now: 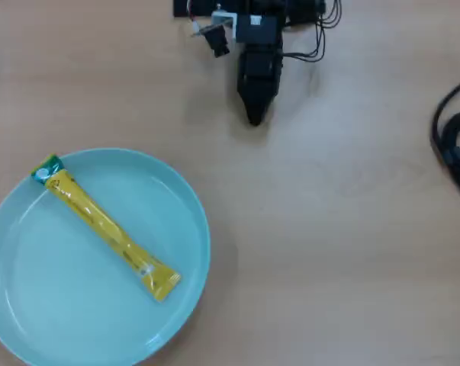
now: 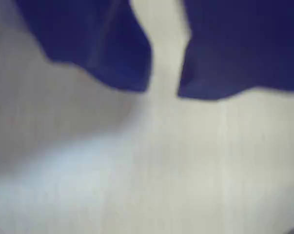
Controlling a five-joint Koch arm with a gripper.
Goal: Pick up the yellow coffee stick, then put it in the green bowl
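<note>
Yellow coffee stick [image 1: 106, 227] lies inside green bowl [image 1: 180, 202]: light, limp, slick; pinch mid-length. Gripper [image 2: 163, 91] empty, jaws slightly apart.

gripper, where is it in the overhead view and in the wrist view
Overhead view: the gripper is at top centre, pointing down the picture, well apart from the green bowl at lower left.
Wrist view: the gripper fills the top edge, two dark blurred jaws with a narrow gap between them.
Shared landmark: the pale wooden table lies under the gripper in both.
</note>
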